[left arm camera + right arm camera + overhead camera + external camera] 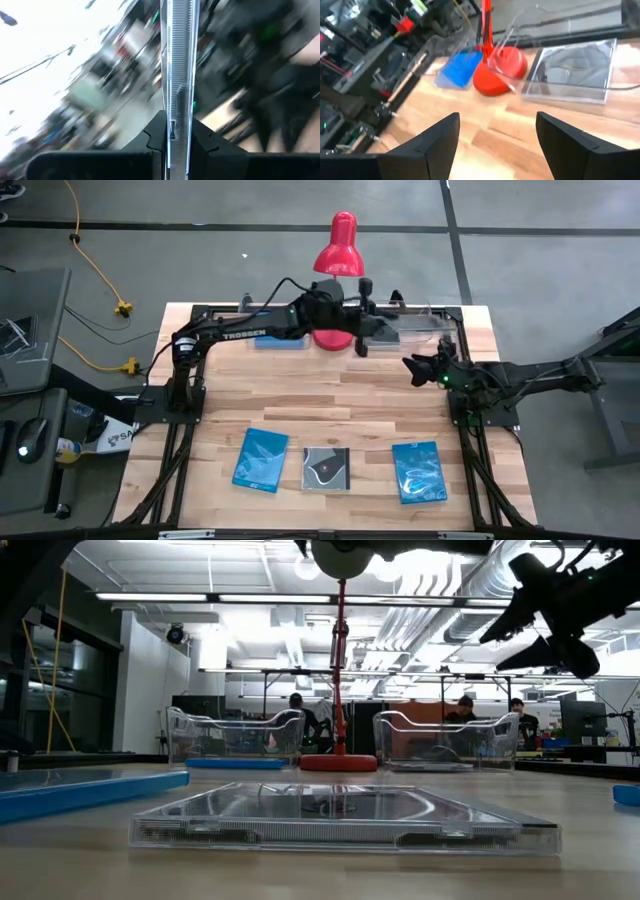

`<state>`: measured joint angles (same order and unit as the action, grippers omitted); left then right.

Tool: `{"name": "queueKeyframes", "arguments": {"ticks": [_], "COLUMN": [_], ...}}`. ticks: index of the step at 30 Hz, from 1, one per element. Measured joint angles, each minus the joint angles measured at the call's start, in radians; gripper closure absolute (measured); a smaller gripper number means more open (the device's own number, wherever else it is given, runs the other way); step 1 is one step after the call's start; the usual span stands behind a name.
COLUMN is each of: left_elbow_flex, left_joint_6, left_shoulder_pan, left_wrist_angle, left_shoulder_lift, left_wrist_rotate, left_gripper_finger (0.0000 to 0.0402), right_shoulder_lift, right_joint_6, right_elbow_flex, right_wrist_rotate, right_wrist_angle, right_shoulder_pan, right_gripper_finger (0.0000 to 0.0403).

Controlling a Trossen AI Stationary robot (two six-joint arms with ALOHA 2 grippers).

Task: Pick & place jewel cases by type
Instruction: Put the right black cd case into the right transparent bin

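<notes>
My left gripper (362, 330) is raised at the far middle of the table, beside the red lamp (338, 250). It is shut on a jewel case (179, 75) that shows only edge-on, clear and ribbed. Three jewel cases lie flat in a near row: a blue one (261, 459), a dark one with a white swirl (327, 469) and a glossy blue one (419, 472). Another blue case (280, 340) lies at the far left. My right gripper (420, 368) hangs open above the table's right side, with nothing between its fingers (435, 145). My left gripper pinches the jewel case's two flat faces between its two fingers, at the edge nearest the wrist (178, 131). The fingers point level. The case is held tilted, reaches straight out beyond the fingertips and is lifted clear of the table.
Two clear plastic trays stand at the far edge, one on the left (235, 735) and one on the right (450, 740); the right one holds a clear-lidded case (575, 70). The lamp's red base (500, 70) sits between them. People show in the room beyond the table.
</notes>
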<state>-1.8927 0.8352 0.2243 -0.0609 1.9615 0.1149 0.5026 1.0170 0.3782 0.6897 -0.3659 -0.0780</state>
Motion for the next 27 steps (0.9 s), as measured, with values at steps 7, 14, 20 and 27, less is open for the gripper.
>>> {"name": "queueKeyframes", "arguments": {"ticks": [7, 14, 20, 27], "left_elbow_flex": [0.000, 0.000, 0.000, -0.012], "left_joint_6": [0.357, 0.731, 1.002, 1.214], "left_shoulder_pan": [-0.078, -0.167, -0.201, -0.245], "left_wrist_angle": [0.026, -0.089, -0.297, -0.512], "left_shoulder_lift": [0.000, 0.012, 0.018, 0.022], "left_wrist_rotate": [-0.297, -0.668, -0.817, -0.806], "left_gripper_finger": [0.0369, 0.0369, 0.0369, 0.0369], "right_shoulder_lift": [0.086, 0.208, 0.319, 0.447], "right_joint_6": [0.034, 0.077, 0.109, 0.109], "right_elbow_flex": [0.000, 0.000, 0.000, 0.000], "right_wrist_rotate": [-0.073, -0.161, -0.180, -0.221], "right_wrist_angle": [0.001, 0.003, 0.021, 0.077], "right_shoulder_pan": [0.000, -0.002, -0.002, -0.002], "right_gripper_finger": [0.0155, 0.0155, 0.0155, 0.0155]}}
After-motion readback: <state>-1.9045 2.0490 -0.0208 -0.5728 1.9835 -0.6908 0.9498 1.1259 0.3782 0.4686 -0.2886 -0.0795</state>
